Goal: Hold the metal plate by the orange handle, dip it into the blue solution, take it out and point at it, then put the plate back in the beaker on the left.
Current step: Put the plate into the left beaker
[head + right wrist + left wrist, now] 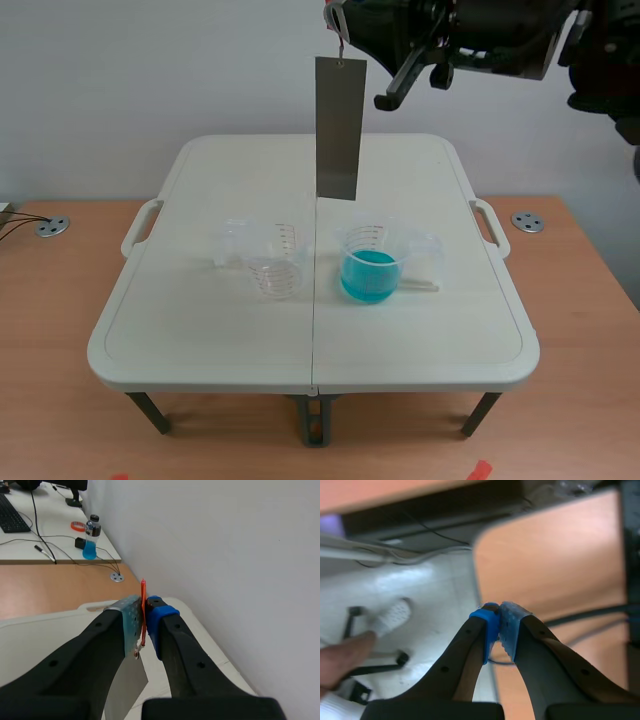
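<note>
The right hand was clamped on the orange handle, the metal plate hanging upright high above the table, clear of the blue solution; the left hand was closed, empty

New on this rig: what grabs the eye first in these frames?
The grey plate hangs upright, high over the white table, with its orange handle pinched in the right gripper. Below it on the table, a beaker of blue solution stands to the right of a clear beaker.
</note>
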`<state>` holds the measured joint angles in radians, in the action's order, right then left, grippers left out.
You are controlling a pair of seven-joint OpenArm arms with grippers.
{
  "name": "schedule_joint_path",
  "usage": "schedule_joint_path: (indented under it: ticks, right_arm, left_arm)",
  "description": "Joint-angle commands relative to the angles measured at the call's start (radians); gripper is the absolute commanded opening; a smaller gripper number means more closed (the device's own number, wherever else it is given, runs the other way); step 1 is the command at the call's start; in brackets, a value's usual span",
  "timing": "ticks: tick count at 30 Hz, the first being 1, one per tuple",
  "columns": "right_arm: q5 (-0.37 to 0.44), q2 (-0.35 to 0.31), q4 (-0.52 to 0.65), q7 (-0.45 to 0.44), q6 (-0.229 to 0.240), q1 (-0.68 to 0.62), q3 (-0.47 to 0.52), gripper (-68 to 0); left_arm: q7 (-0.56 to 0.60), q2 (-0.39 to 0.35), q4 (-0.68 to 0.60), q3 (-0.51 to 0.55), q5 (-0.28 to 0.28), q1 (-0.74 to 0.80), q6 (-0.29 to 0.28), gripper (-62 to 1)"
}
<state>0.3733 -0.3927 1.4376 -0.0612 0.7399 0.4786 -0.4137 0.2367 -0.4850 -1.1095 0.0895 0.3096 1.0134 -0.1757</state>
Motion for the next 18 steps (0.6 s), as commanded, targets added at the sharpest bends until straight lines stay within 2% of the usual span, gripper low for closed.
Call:
schedule_joint_path:
  ticks: [1,6,9,18]
  right_arm:
    - [0.003,0.013,0.013,-0.008,0.006,0.041,0.008,-66.4]
    - [-0.038,0.069,0.011,0.016,0.006,0.066,-0.007,-66.4]
    - [-0.058,0.098,0.006,0.024,0.006,0.074,-0.020,-66.4]
    - [-0.099,0.180,-0.066,0.037,0.006,0.106,-0.045,-66.4]
  left_arm:
    - [0.010,-0.009,-0.018,-0.035,-0.002,-0.009,-0.002,-59.7]
    - [0.006,-0.009,-0.015,-0.144,-0.041,-0.022,-0.002,-59.7]
    - [-0.001,-0.009,-0.015,-0.180,-0.045,-0.028,-0.002,-59.7]
    - [-0.049,-0.012,-0.003,-0.201,-0.045,-0.059,-0.003,-59.7]
